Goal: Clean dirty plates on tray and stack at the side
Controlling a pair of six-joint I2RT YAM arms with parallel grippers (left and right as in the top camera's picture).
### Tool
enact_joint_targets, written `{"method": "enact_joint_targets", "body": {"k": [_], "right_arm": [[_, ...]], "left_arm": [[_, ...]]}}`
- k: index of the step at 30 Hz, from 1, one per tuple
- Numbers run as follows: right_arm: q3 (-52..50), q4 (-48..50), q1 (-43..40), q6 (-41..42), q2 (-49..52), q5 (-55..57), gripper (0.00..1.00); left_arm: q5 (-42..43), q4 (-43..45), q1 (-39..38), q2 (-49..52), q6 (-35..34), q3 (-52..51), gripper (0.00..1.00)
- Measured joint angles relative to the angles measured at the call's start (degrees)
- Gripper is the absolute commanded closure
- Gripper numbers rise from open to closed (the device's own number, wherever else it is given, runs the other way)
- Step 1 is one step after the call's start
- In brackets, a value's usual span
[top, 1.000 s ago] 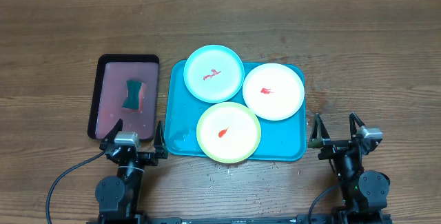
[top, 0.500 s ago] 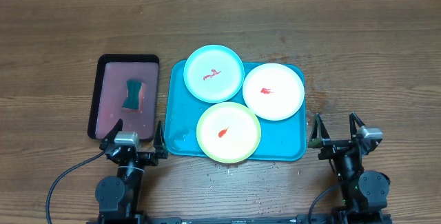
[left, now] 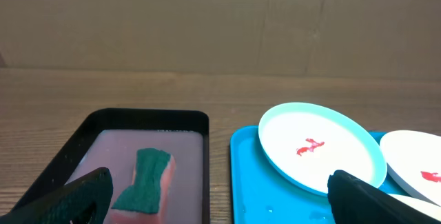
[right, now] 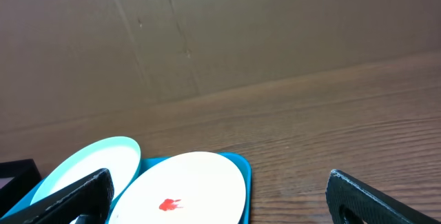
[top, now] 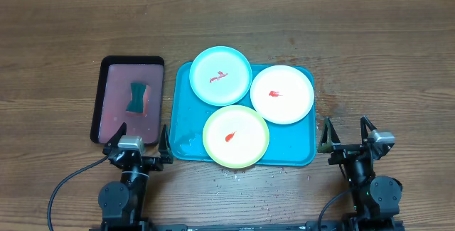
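The turquoise tray point(top: 298, 154) lies mid-table and holds three plates, each with a red sauce smear: a cyan-rimmed plate point(top: 220, 75) at the back, a white plate point(top: 282, 94) at the right, a lime-green-rimmed plate point(top: 236, 136) at the front. My left gripper point(top: 138, 138) is open and empty near the tray's front left corner. My right gripper point(top: 348, 133) is open and empty to the right of the tray. The left wrist view shows the cyan-rimmed plate point(left: 320, 148) and the tray point(left: 255, 189). The right wrist view shows the white plate point(right: 182, 189).
A smaller black-rimmed pinkish tray point(top: 114, 124) with a teal sponge point(top: 136, 97) lies left of the turquoise tray; the sponge also shows in the left wrist view point(left: 142, 188). Bare wooden table point(top: 370, 60) lies to the right and behind. Crumbs dot the front edge.
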Motion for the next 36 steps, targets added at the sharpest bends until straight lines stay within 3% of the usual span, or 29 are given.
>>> {"method": "enact_joint_targets", "body": {"k": [16,24,30,36], "right_arm": [[0.0,0.1,0.0,0.4,0.0,1.8,0.0],[0.0,-0.3,0.0,4.9,0.0,0.9,0.0],[2.4,-2.7,0.0,5.8,3.4,0.6,0.0],[11.9,-6.8,0.0,6.0,14.1,-0.6,0.0]], "left_arm": [[-0.2,0.9,0.0,0.0,-1.2,0.0,0.0],[-0.2,-4.4,0.0,0.6,-4.6,1.9,0.0],[-0.9,-14.4,0.0,7.8,-4.5,8.7,0.0],[-1.1,-19.0,0.0,21.2,-4.3,19.7,0.0]]}}
